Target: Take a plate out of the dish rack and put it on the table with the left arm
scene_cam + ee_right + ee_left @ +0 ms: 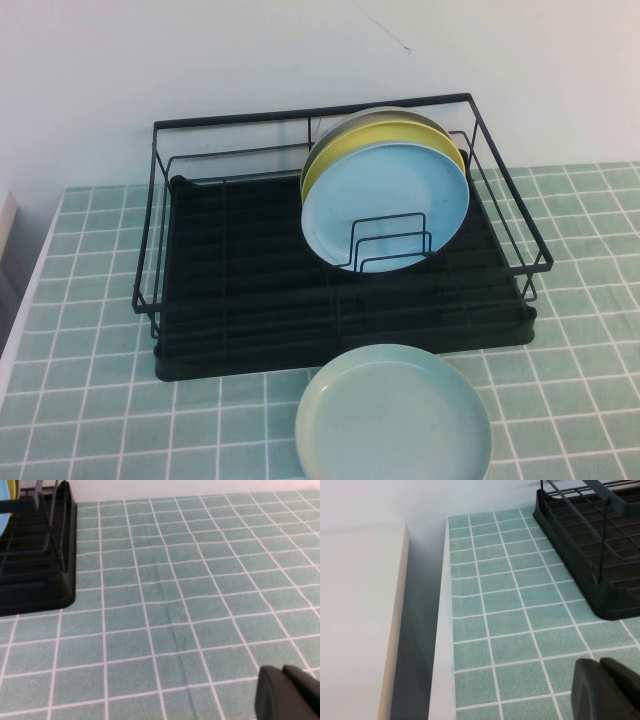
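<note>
The sky-blue plate [385, 205] stands on edge in the right half of the black dish rack [240, 270], leaning against small wire dividers. A yellow plate [340, 150] stands right behind it. Neither arm shows in the high view. In the left wrist view my left gripper [599, 662] is shut and empty, low over the green tiled table [510, 605], with the rack's corner [600, 555] some way ahead. In the right wrist view my right gripper [282, 670] is shut and empty over the tiles, off the rack's other end [35, 575].
A pale mint-green plate [393, 415] lies flat on the table [90, 400] just in front of the rack. The table's white left edge [442, 645] drops to a gap, with a white surface [355, 620] beyond. A white wall stands behind the rack.
</note>
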Tool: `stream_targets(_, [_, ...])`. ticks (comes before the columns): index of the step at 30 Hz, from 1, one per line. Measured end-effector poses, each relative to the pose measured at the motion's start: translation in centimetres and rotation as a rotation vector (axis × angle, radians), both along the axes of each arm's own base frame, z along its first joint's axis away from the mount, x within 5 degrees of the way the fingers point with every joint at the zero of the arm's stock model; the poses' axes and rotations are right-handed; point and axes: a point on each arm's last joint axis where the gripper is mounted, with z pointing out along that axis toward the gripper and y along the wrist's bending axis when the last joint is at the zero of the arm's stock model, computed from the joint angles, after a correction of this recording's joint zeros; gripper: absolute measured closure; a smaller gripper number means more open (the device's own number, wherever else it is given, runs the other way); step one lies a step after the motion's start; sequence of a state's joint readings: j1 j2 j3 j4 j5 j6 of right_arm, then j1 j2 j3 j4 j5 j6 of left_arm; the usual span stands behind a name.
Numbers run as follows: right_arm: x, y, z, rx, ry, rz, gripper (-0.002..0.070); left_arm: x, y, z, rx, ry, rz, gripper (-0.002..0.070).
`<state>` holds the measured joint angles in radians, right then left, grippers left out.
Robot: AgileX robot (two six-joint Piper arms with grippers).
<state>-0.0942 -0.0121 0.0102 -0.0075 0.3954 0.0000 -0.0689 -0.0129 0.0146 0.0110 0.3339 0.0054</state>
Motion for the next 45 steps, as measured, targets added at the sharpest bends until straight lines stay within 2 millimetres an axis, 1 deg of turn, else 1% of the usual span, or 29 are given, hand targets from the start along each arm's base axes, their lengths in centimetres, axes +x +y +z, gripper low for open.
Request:
stream_targets(9, [0.0, 0.0, 0.0, 0.000, 0.000, 0.000, 0.0678, 0.0, 0.0, 0.0, 0.000, -0.003, 0.000, 0.0678])
stream_targets(14, [0.0, 0.0, 0.0, 0.000, 0.000, 0.000, 0.0678, 0.2, 0.0, 0.5, -0.006, -0.084, -0.001, 0.0678])
stream_targets(17, [0.0, 0.0, 0.0, 0.000, 0.000, 0.000, 0.0678, 0.4, -0.1, 1.9, -0.016, -0.233, -0.003, 0.0678])
stream_targets(19, [0.0, 0.0, 0.0, 0.000, 0.000, 0.000, 0.0678, 0.4, -0.1, 3.3, -0.026, -0.389, -0.004, 0.0678])
stream_targets(22, [0.0, 0.0, 0.0, 0.000, 0.000, 0.000, 0.0678, -0.2, -0.1, 5.7, -0.045, -0.655, -0.007, 0.0678])
stream_targets(24, [0.0, 0.0, 0.0, 0.000, 0.000, 0.000, 0.0678, -1.0, 0.0, 7.2, -0.058, -0.846, -0.009, 0.0678])
stream_targets(27, [0.0, 0.0, 0.0, 0.000, 0.000, 0.000, 0.0678, -2.3, 0.1, 8.9, -0.074, -1.080, -0.012, 0.0678])
stream_targets(30, [0.0, 0.0, 0.0, 0.000, 0.000, 0.000, 0.0678, -3.6, 0.1, 10.0, -0.085, -1.268, -0.015, 0.0678])
stream_targets(33, [0.0, 0.0, 0.0, 0.000, 0.000, 0.000, 0.0678, -4.6, 0.2, 10.5, -0.091, -1.387, -0.018, 0.0678])
stream_targets(36, [0.0, 0.0, 0.0, 0.000, 0.000, 0.000, 0.0678, -5.2, 0.2, 10.8, -0.095, -1.459, -0.018, 0.0678])
stream_targets(41, [0.0, 0.0, 0.0, 0.000, 0.000, 0.000, 0.0678, -5.5, 0.2, 10.9, -0.098, -1.500, -0.018, 0.0678])
stream_targets(45, [0.0, 0.0, 0.0, 0.000, 0.000, 0.000, 0.0678, -5.6, 0.5, 11.0, -0.147, -1.510, -0.002, 0.0678])
